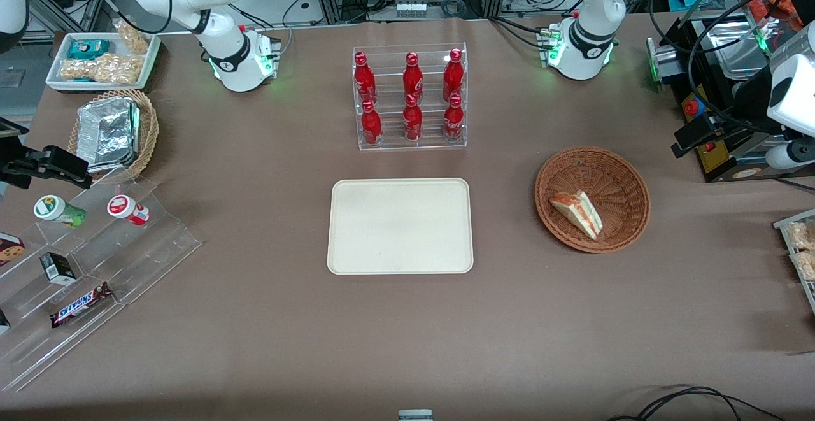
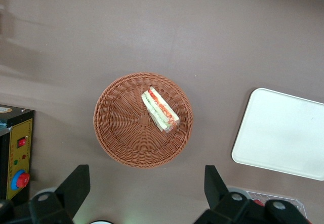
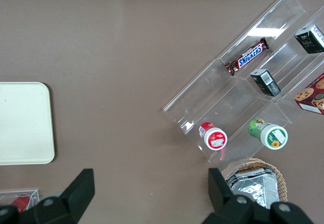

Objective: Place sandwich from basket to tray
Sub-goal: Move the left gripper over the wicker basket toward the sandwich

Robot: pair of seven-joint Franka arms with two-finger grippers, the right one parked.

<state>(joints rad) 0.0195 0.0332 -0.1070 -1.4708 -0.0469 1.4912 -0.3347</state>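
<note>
Inside basket [image 1: 627,182] — sandwich [image 1: 577,213]; pincer [image 2: 147,193] above, open

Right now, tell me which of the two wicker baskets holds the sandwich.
The reddish-brown basket under the open tool; its sandwich lies inside. The tan basket holds foil packets.

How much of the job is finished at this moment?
Nothing is done yet. The sandwich lies in the basket, and the tray has nothing on it. The tool hangs open above the basket, holding nothing. Left: lower it, grip the sandwich, carry it to the tray and release.
</note>
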